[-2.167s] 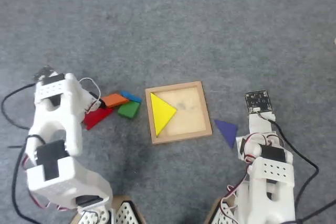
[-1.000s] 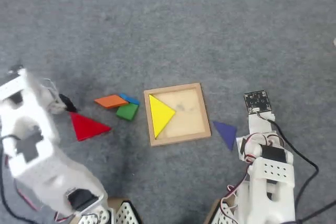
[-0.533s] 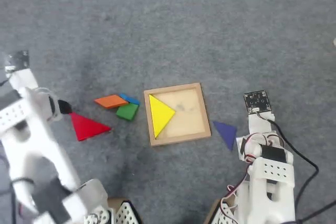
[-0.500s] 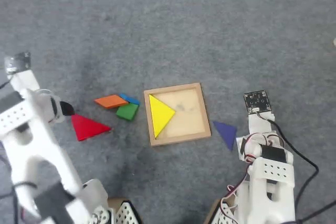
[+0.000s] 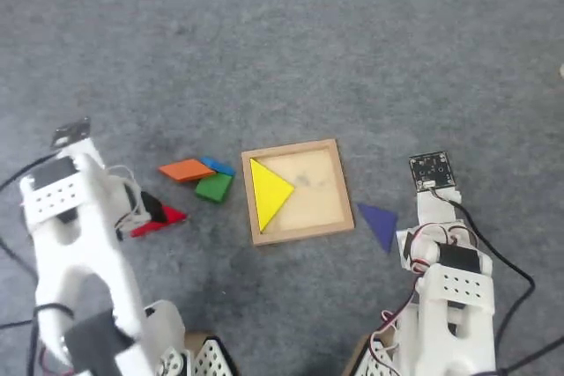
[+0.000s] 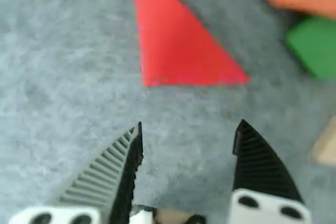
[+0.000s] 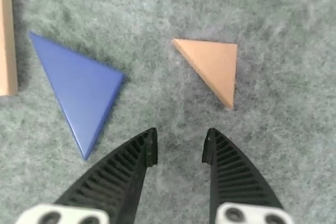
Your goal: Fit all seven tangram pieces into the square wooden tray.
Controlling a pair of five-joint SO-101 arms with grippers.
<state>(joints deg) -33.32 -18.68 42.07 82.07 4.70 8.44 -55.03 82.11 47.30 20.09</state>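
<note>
The left tool (image 6: 190,123) has swung back to the red triangle (image 6: 178,51), wide open and empty, so a regrasp seems next. The right tool (image 7: 181,129), part-open, holds nothing.

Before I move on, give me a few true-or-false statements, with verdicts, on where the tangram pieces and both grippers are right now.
1. The yellow triangle lies inside the wooden tray. True.
2. The left gripper is shut on the red triangle. False: it is open, and the red triangle lies ungripped on the grey carpet just beyond its fingertips.
3. The blue triangle sits in the tray. False: it lies on the carpet outside the tray, near the right gripper.
4. The right gripper is open with nothing between its fingers. True.
</note>
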